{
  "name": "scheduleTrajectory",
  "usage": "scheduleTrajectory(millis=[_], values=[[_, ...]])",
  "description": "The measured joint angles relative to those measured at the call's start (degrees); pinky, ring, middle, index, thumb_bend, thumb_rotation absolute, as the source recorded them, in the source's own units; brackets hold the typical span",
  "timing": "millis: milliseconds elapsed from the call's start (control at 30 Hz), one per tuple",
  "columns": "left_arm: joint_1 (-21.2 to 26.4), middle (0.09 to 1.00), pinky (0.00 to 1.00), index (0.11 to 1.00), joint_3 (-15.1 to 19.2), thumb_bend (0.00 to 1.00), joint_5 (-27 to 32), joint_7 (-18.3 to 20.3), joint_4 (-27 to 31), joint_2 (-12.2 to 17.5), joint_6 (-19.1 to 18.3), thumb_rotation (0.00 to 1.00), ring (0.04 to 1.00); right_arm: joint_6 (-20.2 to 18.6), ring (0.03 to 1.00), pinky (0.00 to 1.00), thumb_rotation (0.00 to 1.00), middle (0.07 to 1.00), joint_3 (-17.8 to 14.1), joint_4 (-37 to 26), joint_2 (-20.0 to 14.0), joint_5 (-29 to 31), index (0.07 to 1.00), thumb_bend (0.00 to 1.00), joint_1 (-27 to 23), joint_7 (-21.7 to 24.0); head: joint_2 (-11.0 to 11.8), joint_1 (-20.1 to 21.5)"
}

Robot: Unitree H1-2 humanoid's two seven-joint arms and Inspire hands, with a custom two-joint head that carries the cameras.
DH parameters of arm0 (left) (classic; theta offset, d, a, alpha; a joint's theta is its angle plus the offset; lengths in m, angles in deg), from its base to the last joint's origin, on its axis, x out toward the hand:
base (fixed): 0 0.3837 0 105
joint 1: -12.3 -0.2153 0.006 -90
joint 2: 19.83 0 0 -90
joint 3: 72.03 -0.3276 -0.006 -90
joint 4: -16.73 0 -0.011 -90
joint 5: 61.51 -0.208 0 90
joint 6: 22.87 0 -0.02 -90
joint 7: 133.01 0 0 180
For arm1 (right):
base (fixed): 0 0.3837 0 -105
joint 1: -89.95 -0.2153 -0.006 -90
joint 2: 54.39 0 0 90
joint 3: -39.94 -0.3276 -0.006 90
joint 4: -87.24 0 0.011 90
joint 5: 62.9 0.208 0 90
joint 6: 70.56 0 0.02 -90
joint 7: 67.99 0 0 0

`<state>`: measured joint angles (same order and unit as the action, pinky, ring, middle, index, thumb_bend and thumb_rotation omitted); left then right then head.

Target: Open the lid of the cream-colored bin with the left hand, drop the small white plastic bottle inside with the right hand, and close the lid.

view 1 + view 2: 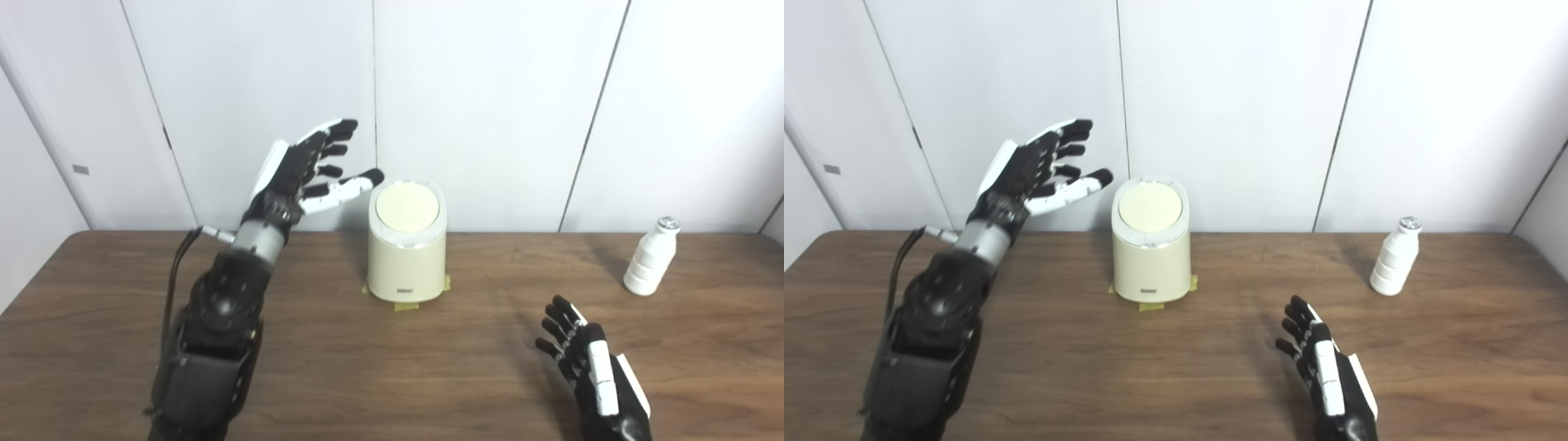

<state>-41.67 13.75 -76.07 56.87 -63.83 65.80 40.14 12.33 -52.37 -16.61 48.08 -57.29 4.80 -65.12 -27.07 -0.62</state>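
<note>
one bin (407, 257), lid (407, 207) down | one bottle (650, 257) | two hands, empty

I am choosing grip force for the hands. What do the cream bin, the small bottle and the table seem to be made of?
Cream bin: likely smooth matte plastic, with a clear glossy rim around its lid. Small white bottle: apparently ribbed white plastic with a shiny, foil-like top. Table: dark wood grain, possibly laminate.

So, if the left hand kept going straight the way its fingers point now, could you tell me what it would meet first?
I can't say for sure. The left hand is open and raised, fingers aimed up and to the right, close to the top of the cream-colored bin, thumb tip near its rim. Depth is unclear, so it might meet the bin's lid or pass it and meet the wall.
</note>
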Motion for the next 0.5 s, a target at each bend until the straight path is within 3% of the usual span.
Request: scheduleTrajectory(millis=[133,367,500], values=[[1.2,0.906,0.78,0.897,0.4,0.78,-1.9,2.2,-2.3,-0.5,0.0,0.28,0.871,0.0,0.922,0.83,1.0,0.928,0.1,0.0,0.0,-0.2,0.914,0.53,0.0,-0.1,-0.1,0.1],[4.1,0.911,0.69,0.905,-0.8,0.83,-10.1,8.2,-6.2,0.2,0.0,0.28,0.853,-0.1,0.924,0.82,0.99,0.932,0.5,-0.1,0.1,-0.3,0.919,0.54,0.1,-0.1,-0.2,0.2],[6.4,0.932,0.7,0.91,-1.4,0.82,-15.0,11.5,-8.6,0.8,0.0,0.21,0.871,-0.3,0.923,0.82,1.0,0.929,0.5,-0.1,0.1,-0.3,0.914,0.53,0.1,-0.2,0.1,0.1]])
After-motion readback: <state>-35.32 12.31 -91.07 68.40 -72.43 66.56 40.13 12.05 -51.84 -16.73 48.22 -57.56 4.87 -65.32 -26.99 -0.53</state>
